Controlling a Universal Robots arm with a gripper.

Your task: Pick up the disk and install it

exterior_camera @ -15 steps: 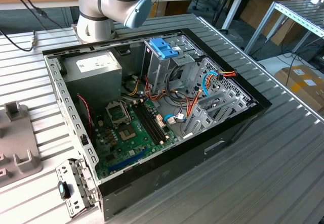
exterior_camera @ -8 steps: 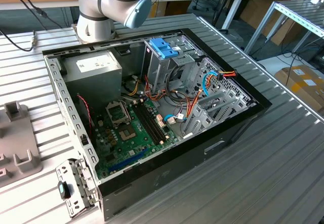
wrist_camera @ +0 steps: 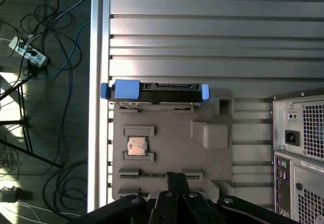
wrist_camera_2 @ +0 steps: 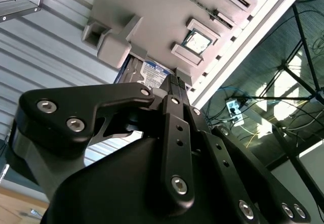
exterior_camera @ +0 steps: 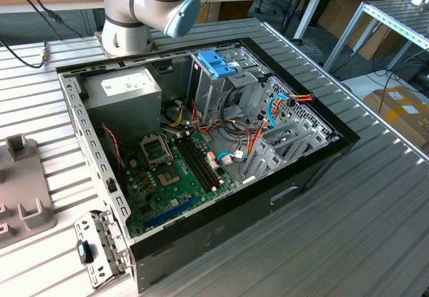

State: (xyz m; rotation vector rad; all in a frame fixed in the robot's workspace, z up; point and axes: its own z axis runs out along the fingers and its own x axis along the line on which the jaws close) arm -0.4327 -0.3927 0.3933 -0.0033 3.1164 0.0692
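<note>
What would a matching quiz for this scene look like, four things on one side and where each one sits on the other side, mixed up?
Things:
1. disk
2. processor chip
3. blue clip
4. power strip

Places:
A. on the floor among cables
B. atop the metal drive cage inside the open computer case
C. in a square recess of the grey tray
D. in the slot along one edge of the grey tray

Pairs: 1-D, 2-C, 3-B, 4-A
</note>
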